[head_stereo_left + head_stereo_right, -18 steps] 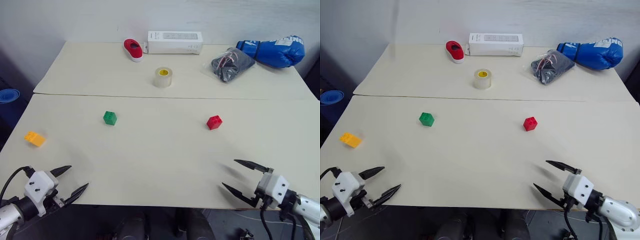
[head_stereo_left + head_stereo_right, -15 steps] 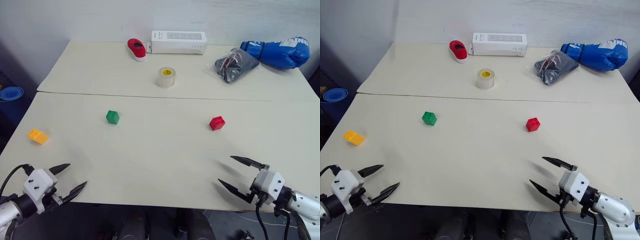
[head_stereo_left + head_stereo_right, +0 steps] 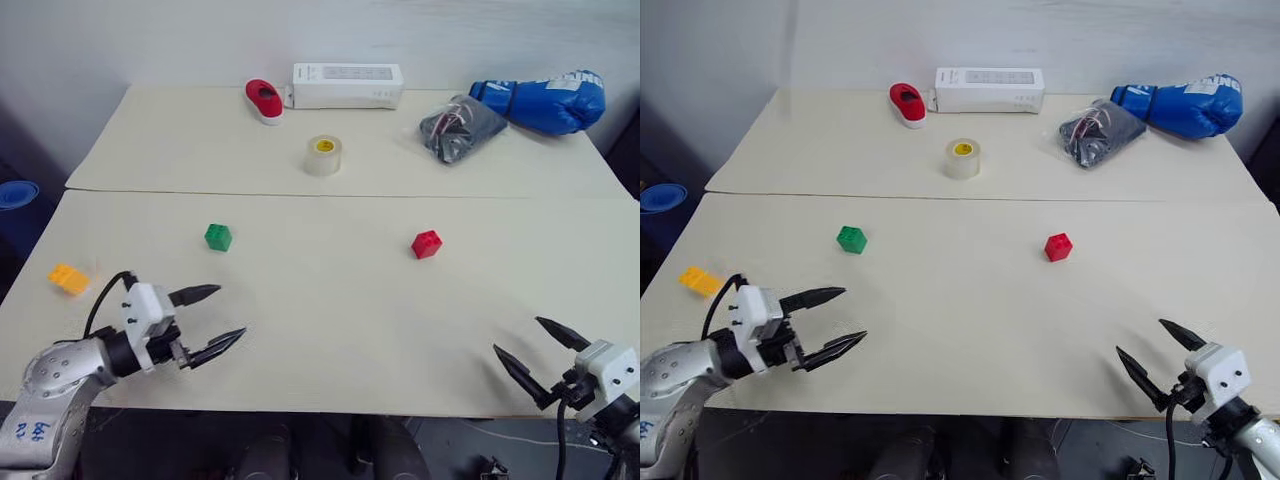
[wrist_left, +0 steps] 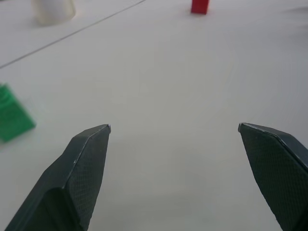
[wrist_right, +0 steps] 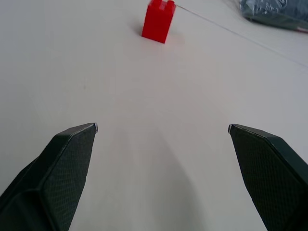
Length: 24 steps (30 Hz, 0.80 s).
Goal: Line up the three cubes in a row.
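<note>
Left gripper [image 3: 212, 319], 2 black fingers spread wide and empty, held low over the cream tabletop [image 3: 330, 320] near its front edge, pointing forward and toward the robot's right. Just ahead of its fingertips, slightly to their left, sits the small green plastic studded cube [image 3: 218, 237]; in the left wrist view the same cube [image 4: 12, 116] lies outside the left finger, not between the jaws. The small orange-yellow plastic studded cube [image 3: 69, 278] lies behind the fingertips and off to the gripper's left, beside the arm, near the table's left edge. The small red plastic studded cube [image 3: 426, 244] lies well apart, far to this gripper's right.

Right gripper [image 3: 542, 353], 2 black fingers likewise spread and empty, at the table's front right corner, pointing forward. The red cube [image 5: 158, 21] stands ahead of it and to its left, well clear of the fingertips.

Judgement: the 3 cubes are scattered, none yet aligned. The left arm is nearer the green and orange-yellow cubes, the right arm nearer the red. For the green cube, the left gripper would need to swing slightly leftward so that the cube falls between the fingers.
</note>
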Each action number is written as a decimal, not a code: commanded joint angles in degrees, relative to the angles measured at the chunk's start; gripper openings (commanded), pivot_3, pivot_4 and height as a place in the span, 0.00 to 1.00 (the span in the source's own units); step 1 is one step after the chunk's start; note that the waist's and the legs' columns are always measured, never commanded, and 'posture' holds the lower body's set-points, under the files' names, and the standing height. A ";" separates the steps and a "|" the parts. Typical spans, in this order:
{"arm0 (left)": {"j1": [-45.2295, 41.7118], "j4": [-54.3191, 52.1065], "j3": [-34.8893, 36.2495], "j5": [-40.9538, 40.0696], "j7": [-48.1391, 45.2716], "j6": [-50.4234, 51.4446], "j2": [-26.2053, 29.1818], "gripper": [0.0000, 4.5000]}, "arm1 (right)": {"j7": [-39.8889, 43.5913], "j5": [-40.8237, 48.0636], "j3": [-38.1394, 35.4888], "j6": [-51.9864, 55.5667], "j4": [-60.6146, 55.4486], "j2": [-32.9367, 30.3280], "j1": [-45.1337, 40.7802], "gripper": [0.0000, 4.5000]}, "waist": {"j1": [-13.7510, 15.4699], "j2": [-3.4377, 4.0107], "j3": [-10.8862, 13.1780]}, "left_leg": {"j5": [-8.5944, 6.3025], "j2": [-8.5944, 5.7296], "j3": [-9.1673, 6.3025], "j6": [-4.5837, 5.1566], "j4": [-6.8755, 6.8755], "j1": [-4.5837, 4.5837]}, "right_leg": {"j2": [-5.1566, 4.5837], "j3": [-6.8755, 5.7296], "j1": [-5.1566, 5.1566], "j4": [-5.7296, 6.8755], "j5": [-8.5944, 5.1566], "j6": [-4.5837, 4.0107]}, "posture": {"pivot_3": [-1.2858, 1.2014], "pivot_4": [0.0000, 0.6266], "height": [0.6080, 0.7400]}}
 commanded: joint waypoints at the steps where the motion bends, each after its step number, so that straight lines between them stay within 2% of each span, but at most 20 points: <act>1: -3.47 0.40 -1.11 -1.32 -1.70 0.50 1.28 1.00 | -3.97 2.51 -0.34 4.64 -3.07 0.79 -4.39 1.00 | -0.35 0.00 0.00 | 0.02 0.00 0.00 -0.01 0.00 -0.01 | 0.00 -0.01 -0.01 0.02 0.00 0.00 | 0.52 0.24 1.00; 5: -7.00 1.87 -3.71 0.05 -1.86 0.21 0.43 1.00 | -12.22 2.02 5.76 15.64 -8.79 2.77 -15.07 1.00 | -0.73 0.03 -0.02 | 0.08 -0.02 0.01 -0.01 0.01 0.02 | -0.02 0.03 -0.04 0.10 0.00 0.00 | 0.52 0.24 1.00; 9: -8.41 2.64 -6.12 1.80 -1.52 -1.01 -0.32 1.00 | -19.42 0.28 11.84 26.28 -7.79 5.79 -26.66 1.00 | -0.59 0.05 -0.01 | 0.13 -0.02 -0.02 -0.10 0.01 -0.08 | -0.01 0.00 -0.17 0.25 -0.01 -0.03 | 0.52 0.24 1.00; 13: -8.55 2.91 -7.39 2.70 -2.20 -1.54 -0.17 1.00 | -22.47 -3.90 16.57 27.53 -0.62 9.37 -36.65 1.00 | -0.49 0.05 -0.01 | 0.25 -0.11 -0.03 0.00 0.02 -0.21 | -0.02 -0.07 -0.19 0.32 -0.01 -0.02 | 0.52 0.24 1.00; 17: -9.07 2.25 -7.83 2.71 -1.59 -0.97 -0.34 1.00 | -22.84 -8.10 19.71 24.92 7.13 11.57 -42.15 1.00 | -0.55 0.04 -0.01 | 0.28 -0.15 -0.05 0.06 0.04 -0.25 | -0.03 -0.09 -0.16 0.26 0.02 0.03 | 0.52 0.24 1.00; 20: -8.79 1.94 -7.70 2.82 -1.50 -0.89 0.10 1.00 | -25.30 -10.48 19.43 21.90 12.80 13.07 -44.44 0.88 | -0.76 0.04 -0.01 | 0.29 -0.15 -0.03 0.07 0.04 -0.25 | -0.02 -0.09 -0.17 0.27 0.02 0.04 | 0.52 0.24 1.00; 24: -7.92 1.53 -6.93 2.94 -1.46 -1.01 0.59 1.00 | -22.72 -8.79 18.78 19.01 14.77 14.86 -45.39 0.58 | -0.81 0.04 -0.01 | 0.33 -0.12 -0.03 0.02 0.04 -0.24 | 0.02 -0.09 -0.17 0.32 0.02 0.04 | 0.52 0.24 1.00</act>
